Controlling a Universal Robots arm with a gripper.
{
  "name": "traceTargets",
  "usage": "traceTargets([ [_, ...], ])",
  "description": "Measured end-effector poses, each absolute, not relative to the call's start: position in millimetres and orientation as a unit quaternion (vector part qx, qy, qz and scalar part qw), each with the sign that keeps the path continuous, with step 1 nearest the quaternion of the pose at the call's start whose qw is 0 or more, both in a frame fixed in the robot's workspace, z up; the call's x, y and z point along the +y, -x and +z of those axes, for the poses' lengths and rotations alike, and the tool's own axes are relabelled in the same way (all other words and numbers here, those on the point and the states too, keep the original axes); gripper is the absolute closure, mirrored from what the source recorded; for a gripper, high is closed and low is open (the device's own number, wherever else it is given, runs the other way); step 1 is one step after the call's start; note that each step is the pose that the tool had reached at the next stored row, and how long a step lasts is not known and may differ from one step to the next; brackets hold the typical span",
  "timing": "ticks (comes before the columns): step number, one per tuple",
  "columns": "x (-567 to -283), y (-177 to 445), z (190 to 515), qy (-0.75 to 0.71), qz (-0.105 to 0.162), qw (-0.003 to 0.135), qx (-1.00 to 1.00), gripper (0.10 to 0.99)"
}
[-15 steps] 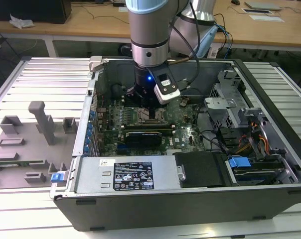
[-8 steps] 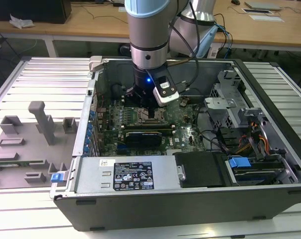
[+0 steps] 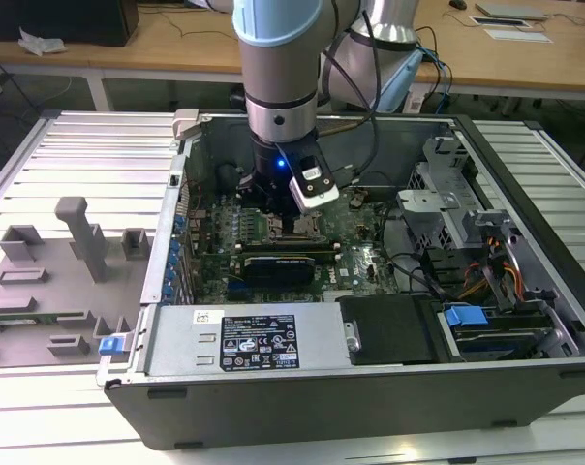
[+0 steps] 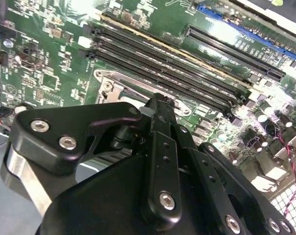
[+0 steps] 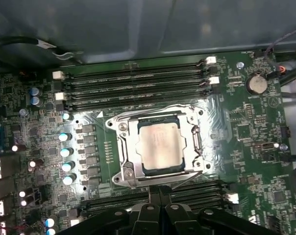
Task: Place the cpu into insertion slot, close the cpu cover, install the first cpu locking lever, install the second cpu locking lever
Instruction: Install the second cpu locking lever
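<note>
One black gripper (image 5: 155, 208) on the grey robot arm (image 3: 283, 68) hangs just over the green motherboard (image 5: 246, 161) inside the open grey computer case (image 3: 389, 387), its fingers pinched together with nothing between them as far as I can see. Right beside the fingertips, the silvery-grey square cpu (image 5: 160, 144) already sits in the black-framed insertion slot (image 5: 159, 170) near the board's middle, with the thin silvery metal cpu cover (image 5: 131, 147) framing it, between two banks of long black memory slots (image 5: 133, 85).

1 cpu (image 5: 159, 144), 1 cpu cover (image 5: 131, 147), 1 coin cell (image 5: 257, 83), 1 graphics card (image 3: 288, 263).
</note>
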State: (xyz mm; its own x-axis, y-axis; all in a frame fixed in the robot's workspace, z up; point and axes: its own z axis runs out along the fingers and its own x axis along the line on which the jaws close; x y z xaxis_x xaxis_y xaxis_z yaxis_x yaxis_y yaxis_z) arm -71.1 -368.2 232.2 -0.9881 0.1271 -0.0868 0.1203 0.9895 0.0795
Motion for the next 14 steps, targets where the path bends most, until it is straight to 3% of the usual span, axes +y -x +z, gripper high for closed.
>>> traceTargets([
  [14,-396.0,85.9,224.9,-0.065,0.104,0.042,0.992,0.98],
])
